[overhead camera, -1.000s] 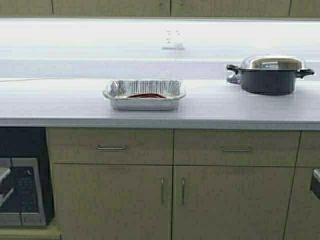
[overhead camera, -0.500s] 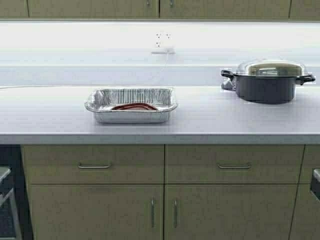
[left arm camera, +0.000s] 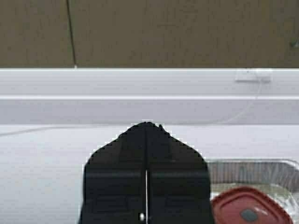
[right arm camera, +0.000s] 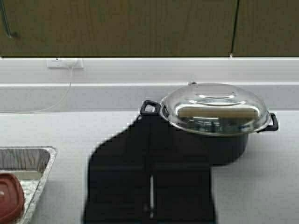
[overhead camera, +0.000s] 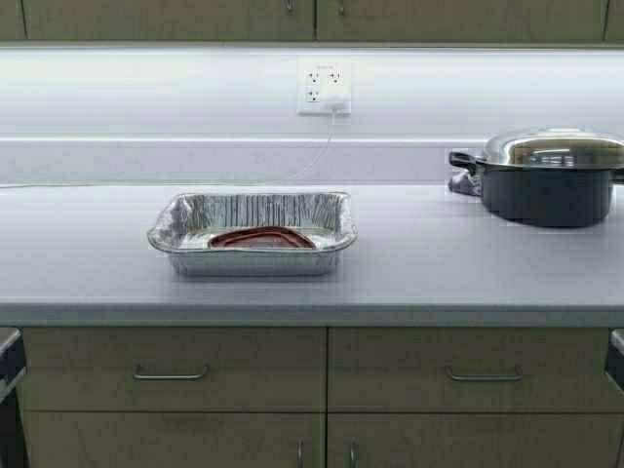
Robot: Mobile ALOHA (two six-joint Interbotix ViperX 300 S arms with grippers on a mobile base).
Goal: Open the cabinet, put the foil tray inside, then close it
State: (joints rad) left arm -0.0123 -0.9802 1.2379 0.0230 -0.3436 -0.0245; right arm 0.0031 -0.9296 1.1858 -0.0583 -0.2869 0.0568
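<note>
The foil tray (overhead camera: 252,234) sits on the grey counter (overhead camera: 439,263), left of centre, with a red lid (overhead camera: 261,237) inside it. Only the lower edge of the cabinet (overhead camera: 166,18) shows at the top of the high view; both tan doors are closed. My left gripper (left arm camera: 146,123) is shut and empty, held short of the counter, with the tray (left arm camera: 261,170) off to one side. My right gripper (right arm camera: 149,121) is shut and empty, between the tray (right arm camera: 28,156) and the pot. Only a bit of each gripper shows at the sides of the high view.
A dark grey pot with a steel lid (overhead camera: 551,180) stands at the counter's right. A wall socket (overhead camera: 324,88) with a white cord is behind the tray. Drawers (overhead camera: 171,370) and base-cabinet doors lie below the counter edge.
The robot has driven forward towards the counter: the whole scene has grown and shifted down, and the microwave at lower left has left the view. Tray and pot keep their places on the counter.
</note>
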